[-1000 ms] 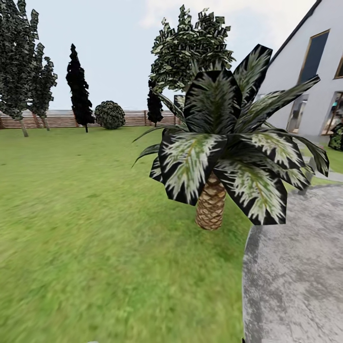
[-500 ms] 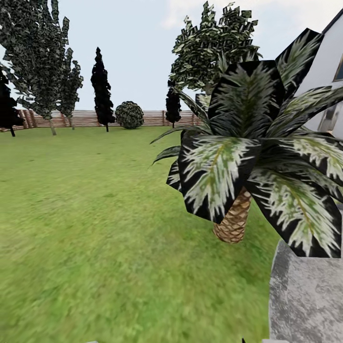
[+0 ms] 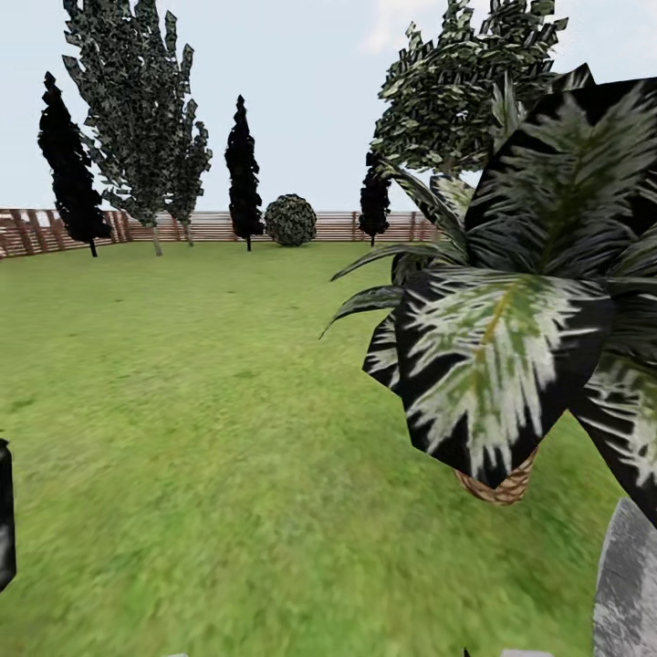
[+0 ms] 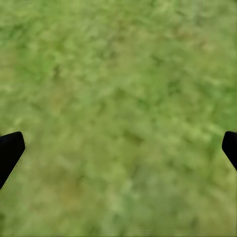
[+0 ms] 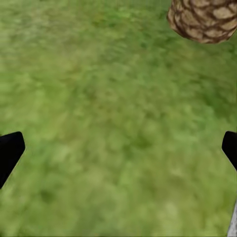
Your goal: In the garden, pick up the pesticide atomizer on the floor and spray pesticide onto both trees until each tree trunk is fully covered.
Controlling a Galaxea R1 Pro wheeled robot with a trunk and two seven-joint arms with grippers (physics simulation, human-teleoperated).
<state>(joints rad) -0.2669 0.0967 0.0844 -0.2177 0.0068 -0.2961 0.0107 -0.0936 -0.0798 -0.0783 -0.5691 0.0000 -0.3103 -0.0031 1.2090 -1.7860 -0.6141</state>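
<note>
The sprayer cannot be located on the grass [image 3: 182, 438]. Left hand [image 4: 118, 148] and right hand [image 5: 118, 148] are both spread wide and empty over the lawn. A palm [image 3: 511, 347] stands nearby. Judged light, rigid and smooth, the sprayer should be gripped around its body. No containers are present.

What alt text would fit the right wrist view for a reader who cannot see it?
Blurry green grass spreads beneath the open right gripper, whose two black jaws sit far apart with nothing between them. The scaly brown base of a palm trunk stands on the lawn nearby.
</note>
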